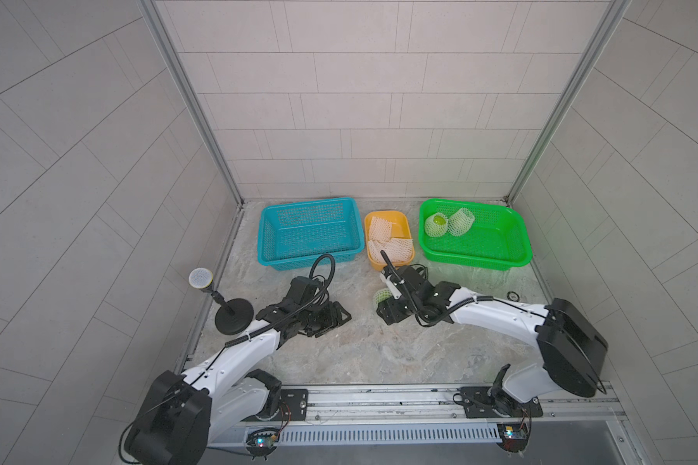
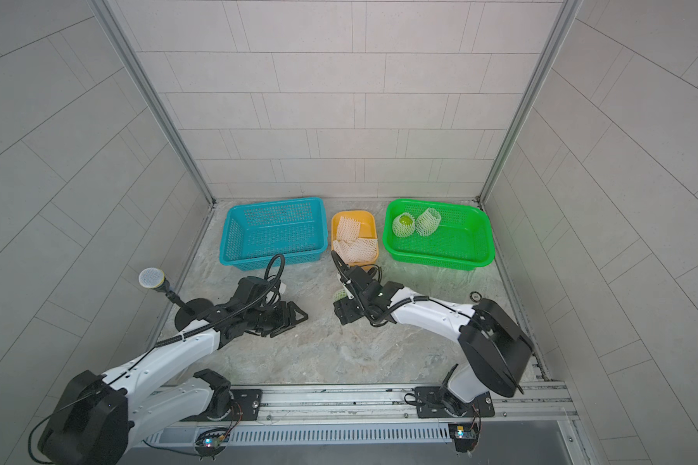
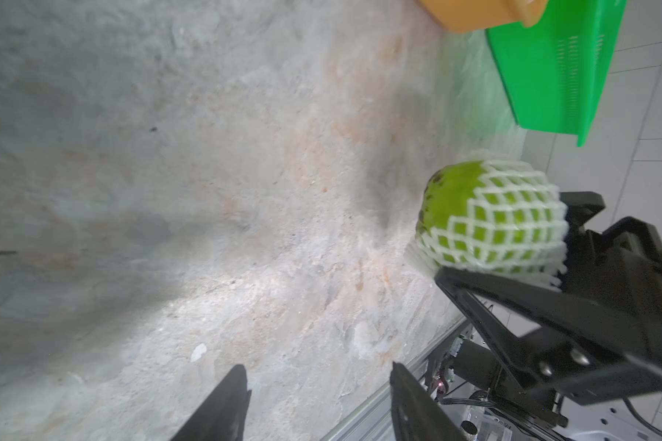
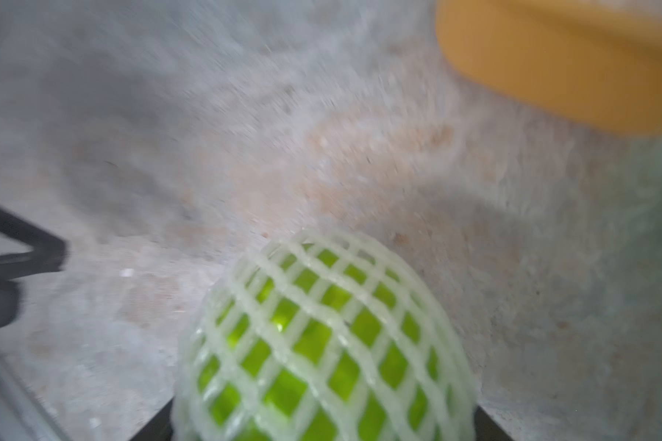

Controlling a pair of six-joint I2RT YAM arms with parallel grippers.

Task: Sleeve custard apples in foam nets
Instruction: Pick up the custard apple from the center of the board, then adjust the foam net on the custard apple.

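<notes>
- A custard apple point(image 3: 453, 194) in a foam net point(image 3: 513, 229) is clamped by the right gripper point(image 1: 385, 301), at 6 o'clock of the yellow tub point(image 1: 400, 224).
- The left gripper point(image 3: 318, 368) is seen open.

Along the rear of the counter point(image 1: 339, 354) stood, left to right, a deep basket point(image 1: 269, 237), a tub point(image 1: 397, 225) containing foam nets point(image 1: 389, 247), and a shallow basket point(image 1: 488, 237) containing two netted custard apples point(image 1: 437, 224); a third custard apple point(image 1: 381, 297) was positioned before the tub.
</notes>
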